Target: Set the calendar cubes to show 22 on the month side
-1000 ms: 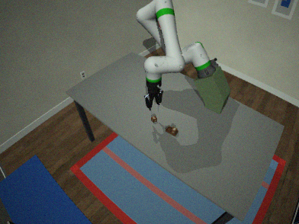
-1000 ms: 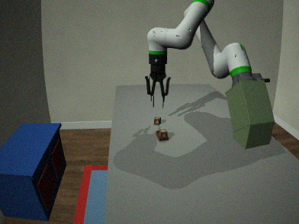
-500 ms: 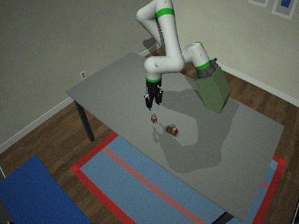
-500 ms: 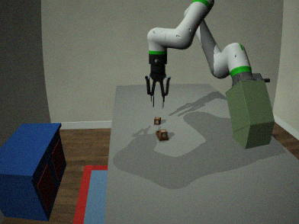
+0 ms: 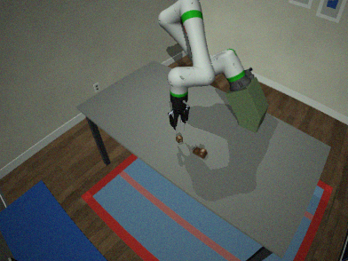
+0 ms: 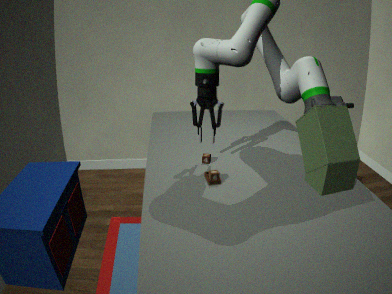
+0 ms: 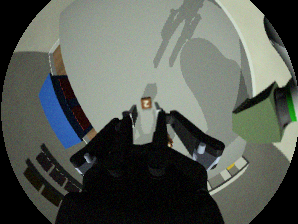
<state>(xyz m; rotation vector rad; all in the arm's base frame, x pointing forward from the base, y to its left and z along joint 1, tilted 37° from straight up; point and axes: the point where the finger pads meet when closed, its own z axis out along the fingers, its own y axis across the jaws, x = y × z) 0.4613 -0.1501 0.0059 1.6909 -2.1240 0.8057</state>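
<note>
The fingers (image 6: 206, 134) hang in the air above the grey counter (image 6: 300, 240), drawn in to a narrow gap with nothing between them; they hold no cube. Directly below them, well apart from the tips, a small brown cube (image 6: 206, 158) stands alone on the counter. Just beyond it, nearer the exterior camera, sits the calendar's tray (image 6: 213, 177), a little brown piece with what looks like the second cube in it, though it is too small to tell how that cube lies or which digit it shows. In the wrist view the lone cube (image 7: 145, 103) appears straight ahead between the fingertips, with a pale mark on the brown face toward the lens. As a judgement, the task is at an early stage: one cube is outside the tray, no readable date can be made out, and neither digit can be confirmed as a two. What is left seems to be nearly all of it: gripping the loose cube, turning the right face upright, seating it beside the other on the tray's floor, and releasing.
</note>
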